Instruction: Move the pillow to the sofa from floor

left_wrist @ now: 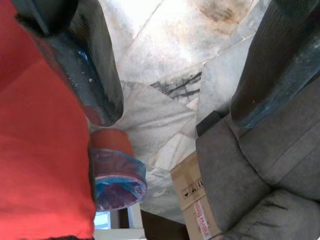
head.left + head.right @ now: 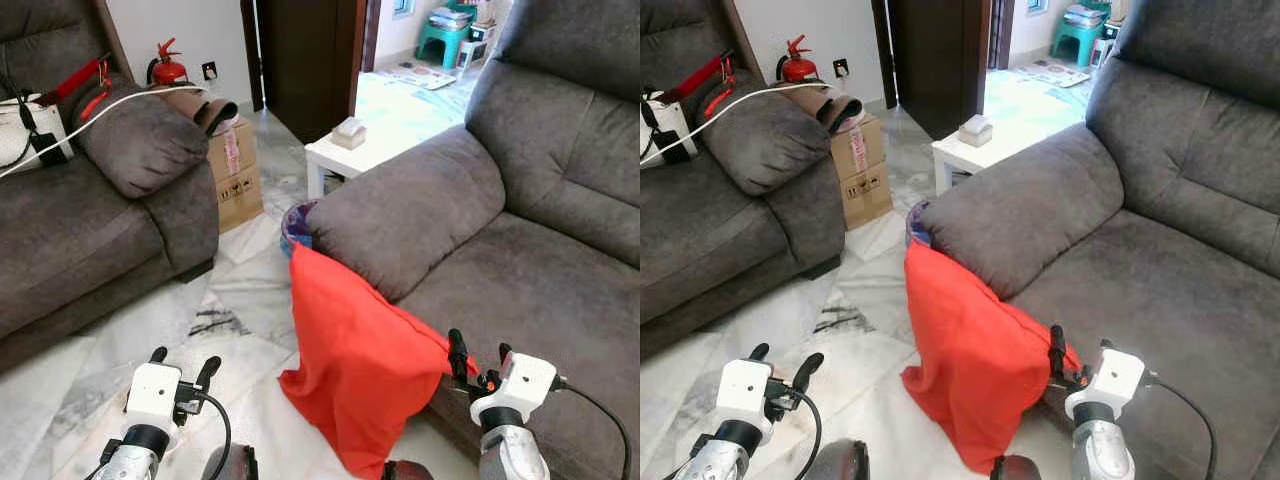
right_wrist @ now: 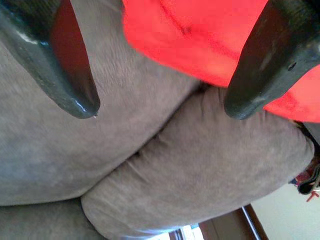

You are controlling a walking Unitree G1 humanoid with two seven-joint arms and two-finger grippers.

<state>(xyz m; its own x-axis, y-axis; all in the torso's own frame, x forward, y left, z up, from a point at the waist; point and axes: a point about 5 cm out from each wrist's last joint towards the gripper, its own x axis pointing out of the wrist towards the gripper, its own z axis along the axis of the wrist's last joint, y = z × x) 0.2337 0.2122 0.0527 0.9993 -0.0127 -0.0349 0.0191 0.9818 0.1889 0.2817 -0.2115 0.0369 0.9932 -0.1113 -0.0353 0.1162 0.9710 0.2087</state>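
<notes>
Pillow (image 2: 350,375), red, propped against right sofa (image 2: 520,290): close wide-open right gripper (image 2: 477,360) on near corner, bring open left gripper (image 2: 184,368) right, lift onto seat.

Both eye views look forward and steeply down from the robot's head onto pale marble floor tiles (image 2: 240,290), framed by a grey fabric sofa (image 2: 560,260) on the right of the frame and a second grey sofa (image 2: 90,230) on the left. They share almost the whole scene; the right eye view sits everything slightly further left.

The left wrist view looks along its two black fingers (image 1: 95,75) at close range, taking in the same tiles, the brown cardboard box (image 1: 195,205) and the orange-red fabric pillow (image 1: 40,150).

The right wrist view is nearer still, pressed close to the sofa's grey upholstery (image 3: 200,165), with the pillow along its upper edge.
</notes>
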